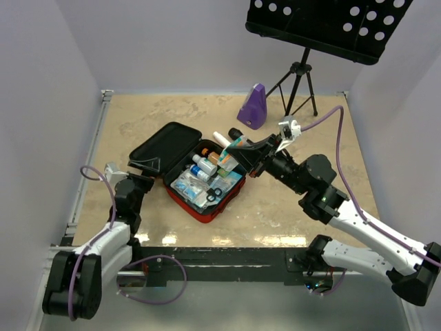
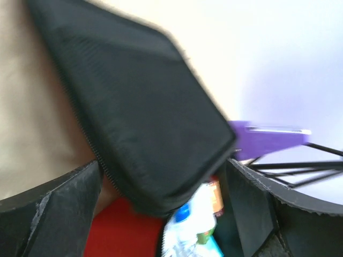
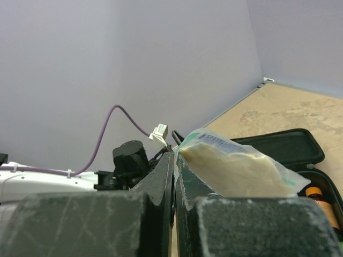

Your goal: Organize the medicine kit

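Top external view: the medicine kit (image 1: 201, 211) lies open near the middle of the desk (image 1: 289, 207). Its red tray is turned corner-on to me, and its black-lined lid (image 1: 162, 145) is thrown back toward the far left.

Tray contents: small bottles (image 1: 204, 165) lie along the far side. Scissors (image 1: 215, 194) and flat pale packs lie nearer me. I cannot read any labels.

Right fingers (image 1: 248, 154): pressed almost together on a clear packet (image 1: 233, 147) with pale filling and a teal edge. I hold it in the air above the tray's far right corner.

Right wrist view: the packet juts forward out of the pinch. The open lid and an orange-capped bottle show beyond and below it.

Left fingers (image 2: 64, 209): spread wide, with the lid's near corner lying between them in the left wrist view. That view is blurred, so I cannot tell whether either finger touches the lid.

Deciding relation: the tray lies below my right fingers, toward my left and a little nearer. The packet's long axis points from the fingers out over the bottles.

Nearer arm: the right arm, since it already carries the packet over the tray. The left arm sits at the lid side and looks placed to steady the case.

Step, as I judge it: lower the packet into a free part of the tray. It should go flat, and aligned with a tray wall rather than across the bottles.

Risk: the packet could catch on the bottles and end up lying on them.

Bystander: the purple metronome (image 1: 253, 107) stands well apart at the far edge.
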Robot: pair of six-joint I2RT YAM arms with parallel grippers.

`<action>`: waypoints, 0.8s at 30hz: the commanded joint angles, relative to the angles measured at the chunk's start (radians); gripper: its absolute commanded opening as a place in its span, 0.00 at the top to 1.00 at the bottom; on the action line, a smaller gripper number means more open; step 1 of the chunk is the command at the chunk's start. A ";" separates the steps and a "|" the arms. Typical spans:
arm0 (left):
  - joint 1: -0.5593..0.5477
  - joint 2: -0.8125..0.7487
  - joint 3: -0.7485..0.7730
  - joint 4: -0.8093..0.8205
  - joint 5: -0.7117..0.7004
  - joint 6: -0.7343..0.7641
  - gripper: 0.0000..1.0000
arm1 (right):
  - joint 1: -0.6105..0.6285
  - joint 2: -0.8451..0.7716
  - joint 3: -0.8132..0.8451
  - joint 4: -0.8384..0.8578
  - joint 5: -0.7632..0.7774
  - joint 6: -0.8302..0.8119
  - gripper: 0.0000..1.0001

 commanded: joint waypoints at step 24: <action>0.086 0.005 0.165 0.559 0.607 0.457 0.10 | -0.004 0.047 -0.013 0.037 -0.028 -0.028 1.00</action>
